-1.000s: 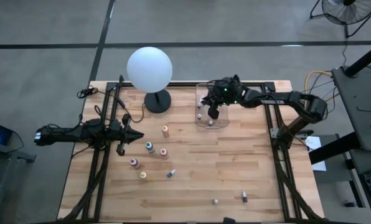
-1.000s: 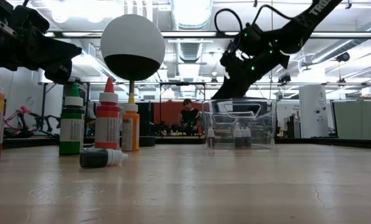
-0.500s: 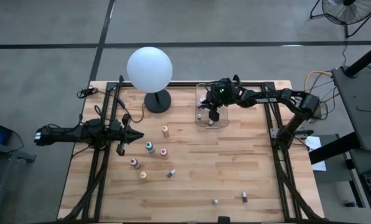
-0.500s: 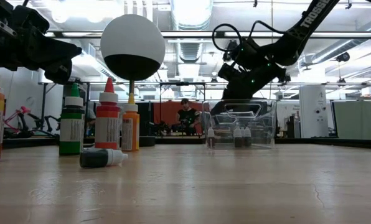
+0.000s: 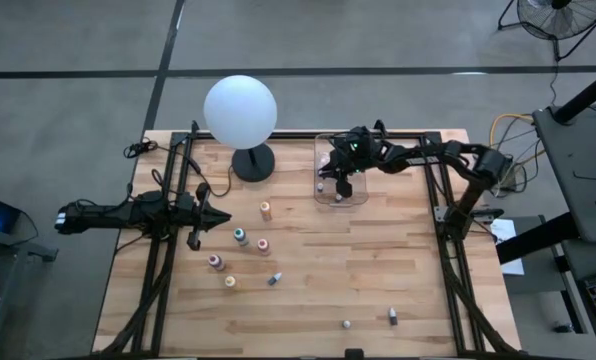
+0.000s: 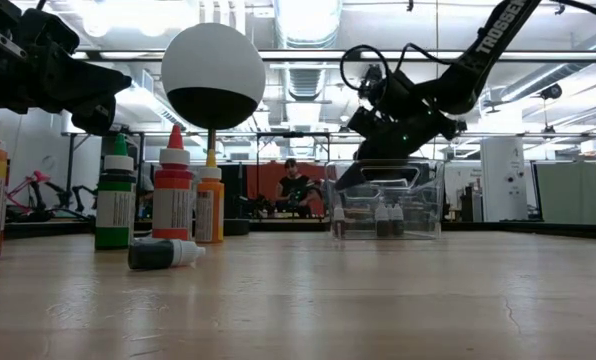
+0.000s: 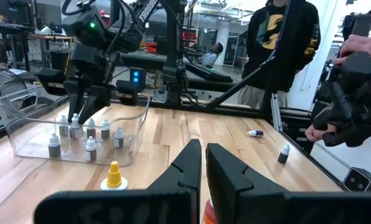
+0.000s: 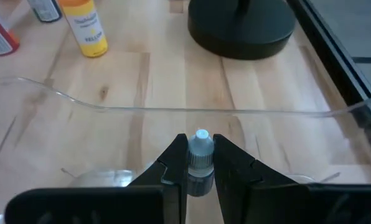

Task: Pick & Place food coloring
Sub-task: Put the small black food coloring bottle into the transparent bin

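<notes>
My right gripper (image 5: 337, 181) is over the clear bin (image 5: 363, 196) at the table's far right and is shut on a small dark dropper bottle with a white cap (image 8: 200, 155). Several more small bottles (image 7: 89, 146) stand on the bin's floor. Larger bottles stand on the table: orange (image 5: 266, 210), teal (image 5: 240, 236), pink (image 5: 263, 244), red (image 5: 216, 261), yellow (image 5: 230, 281). One dark bottle (image 5: 275, 279) lies on its side. Two small ones (image 5: 393, 318) stand near the near edge. My left gripper (image 5: 206, 215) waits shut at the table's left. My right gripper pinches the small bottle between its two fingers, around the white cap just above the dark body. The fingers (image 6: 350, 178) slant down into the bin from above and from the right. The bottle stands upright in the hold; whether its base touches the bin floor I cannot tell.
A white globe lamp (image 5: 240, 110) stands on a dark base (image 5: 253, 162) just left of the bin. Black frame rails run along both table sides. People stand beyond the table's right edge (image 7: 279, 37). Bare wood lies between the bottles and the bin.
My right gripper has shifted a little toward the table's left and dipped lower into the bin, tipping its fingers nearer level, still shut on the small bottle. The left arm has kept still.
</notes>
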Controlling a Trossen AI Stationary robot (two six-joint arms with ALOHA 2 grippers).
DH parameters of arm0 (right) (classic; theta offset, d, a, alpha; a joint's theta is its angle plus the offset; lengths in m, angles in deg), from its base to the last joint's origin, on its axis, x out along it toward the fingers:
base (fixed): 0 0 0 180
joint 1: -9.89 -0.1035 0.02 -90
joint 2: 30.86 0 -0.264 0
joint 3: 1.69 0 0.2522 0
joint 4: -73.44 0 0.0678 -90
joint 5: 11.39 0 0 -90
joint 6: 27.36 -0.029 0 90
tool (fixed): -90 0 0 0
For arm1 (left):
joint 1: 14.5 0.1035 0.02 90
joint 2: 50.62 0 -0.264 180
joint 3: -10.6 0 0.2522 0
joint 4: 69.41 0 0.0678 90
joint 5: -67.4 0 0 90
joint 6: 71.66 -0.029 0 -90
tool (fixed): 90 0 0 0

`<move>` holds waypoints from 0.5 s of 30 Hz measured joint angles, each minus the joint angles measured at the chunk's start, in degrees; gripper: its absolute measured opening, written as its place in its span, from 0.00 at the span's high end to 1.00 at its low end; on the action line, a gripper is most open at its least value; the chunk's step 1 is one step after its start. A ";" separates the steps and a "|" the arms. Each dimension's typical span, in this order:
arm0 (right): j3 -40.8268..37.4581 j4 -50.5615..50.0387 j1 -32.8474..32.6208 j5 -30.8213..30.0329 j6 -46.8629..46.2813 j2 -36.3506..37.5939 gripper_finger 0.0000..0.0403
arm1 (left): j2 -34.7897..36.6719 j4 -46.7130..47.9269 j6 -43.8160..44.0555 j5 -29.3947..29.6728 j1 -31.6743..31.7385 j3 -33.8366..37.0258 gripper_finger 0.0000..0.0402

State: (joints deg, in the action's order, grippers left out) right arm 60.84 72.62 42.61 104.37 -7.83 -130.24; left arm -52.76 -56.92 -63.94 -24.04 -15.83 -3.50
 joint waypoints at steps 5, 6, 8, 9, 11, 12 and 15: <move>-0.02 1.07 -0.08 -0.10 0.13 -1.44 0.89 | 0.00 0.00 -0.01 0.00 -0.01 -0.01 1.00; -0.02 1.65 -0.08 -0.09 0.11 -1.85 0.89 | 0.00 0.00 0.00 0.00 0.00 -0.01 1.00; -0.02 2.74 -0.08 -0.09 -0.22 -2.71 0.89 | 0.00 0.00 -0.01 0.00 0.01 0.00 1.00; -0.02 3.31 -0.08 -0.10 -0.43 -3.03 0.89 | 0.00 0.00 0.01 0.00 0.01 -0.02 1.00; -0.02 4.17 -0.08 -0.09 -1.46 -3.67 0.89 | 0.00 0.00 0.00 0.00 0.00 -0.01 1.00; -0.02 4.29 -0.08 -0.10 -1.87 -3.85 0.89 | 0.00 0.00 -0.01 0.00 0.01 -0.01 1.00; -0.02 4.40 -0.21 -0.09 -2.49 -4.26 0.89 | 0.00 0.00 0.00 0.00 -0.01 -0.02 1.00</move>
State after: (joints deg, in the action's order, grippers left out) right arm 60.82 77.02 42.40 104.28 -10.32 -134.50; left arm -52.76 -56.92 -63.94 -24.04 -15.84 -3.52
